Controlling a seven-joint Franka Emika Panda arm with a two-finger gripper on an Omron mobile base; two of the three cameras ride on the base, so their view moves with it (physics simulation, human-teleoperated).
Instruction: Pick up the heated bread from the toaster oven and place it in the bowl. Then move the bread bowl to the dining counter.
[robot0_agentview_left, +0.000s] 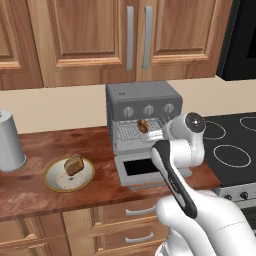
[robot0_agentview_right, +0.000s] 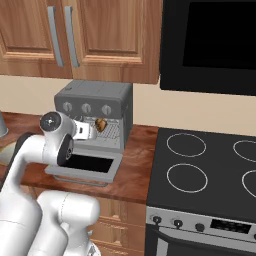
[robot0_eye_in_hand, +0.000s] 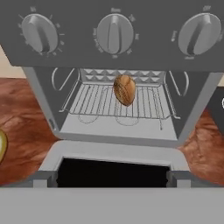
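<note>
A: Was any writing readable on the toaster oven (robot0_eye_in_hand: 118, 52)?

B: No. Small pale marks sat above and around each of the three knobs (robot0_eye_in_hand: 114, 34) on its front panel, but they were too blurred to make out as words or numbers.

A: And the stove's control strip (robot0_agentview_right: 227, 226)?

B: It carried a few light specks by the dials at its front edge, none legible.

A: Brands, signs, labels elsewhere?

B: None could be read.
</note>
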